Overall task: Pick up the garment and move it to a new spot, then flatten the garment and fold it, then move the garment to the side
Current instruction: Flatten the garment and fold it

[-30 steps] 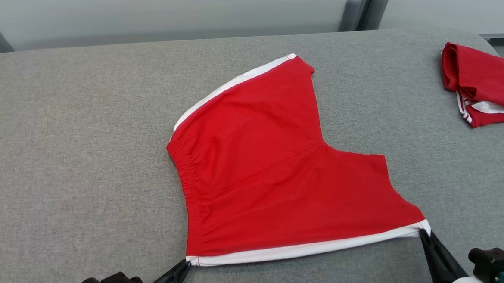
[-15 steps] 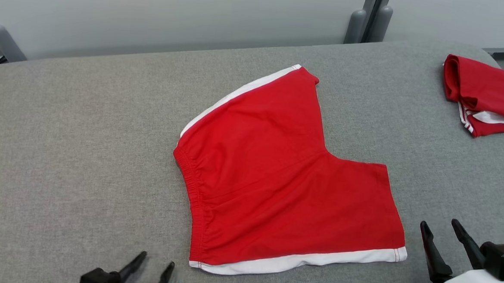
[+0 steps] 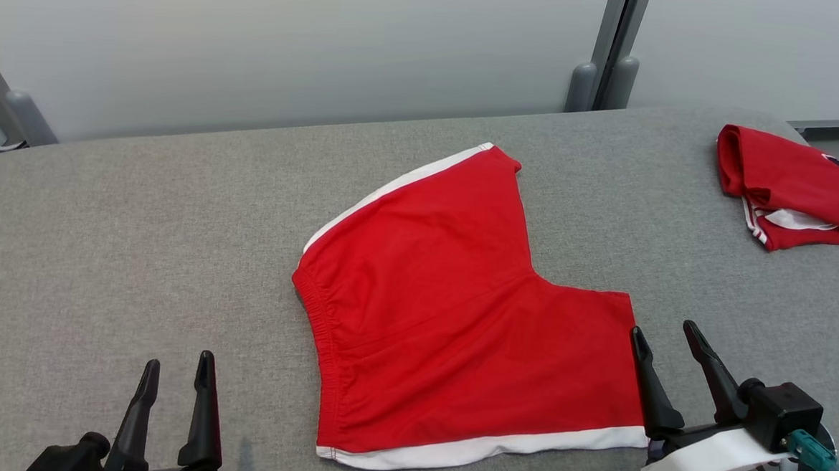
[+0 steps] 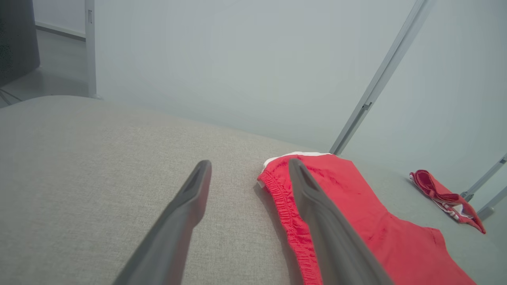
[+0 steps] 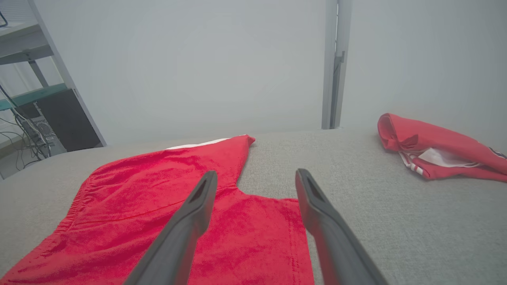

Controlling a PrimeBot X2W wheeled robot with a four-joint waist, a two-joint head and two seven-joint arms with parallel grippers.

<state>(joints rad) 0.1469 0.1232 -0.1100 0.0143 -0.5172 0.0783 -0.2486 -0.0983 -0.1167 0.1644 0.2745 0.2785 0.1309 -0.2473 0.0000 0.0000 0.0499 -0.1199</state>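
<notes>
While the red garment [image 3: 458, 324] lies flat on the tabletop [image 3: 139, 235] in the head view, left end effector [image 3: 177, 363] and right end effector [image 3: 663, 331] gape empty. Left wrist view: waistband [image 4: 285, 209] just beside the fingers [image 4: 186, 213]. Right wrist view: fingers [image 5: 190, 221] straddle a leg hem [image 5: 295, 233], perhaps touching.

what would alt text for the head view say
A pair of red shorts with white trim lies spread flat on a grey padded table. The left gripper, open, sits at lower left clear of the fabric; the right gripper, open, sits at lower right by the shorts' edge. A second red garment lies folded at the far right.
</notes>
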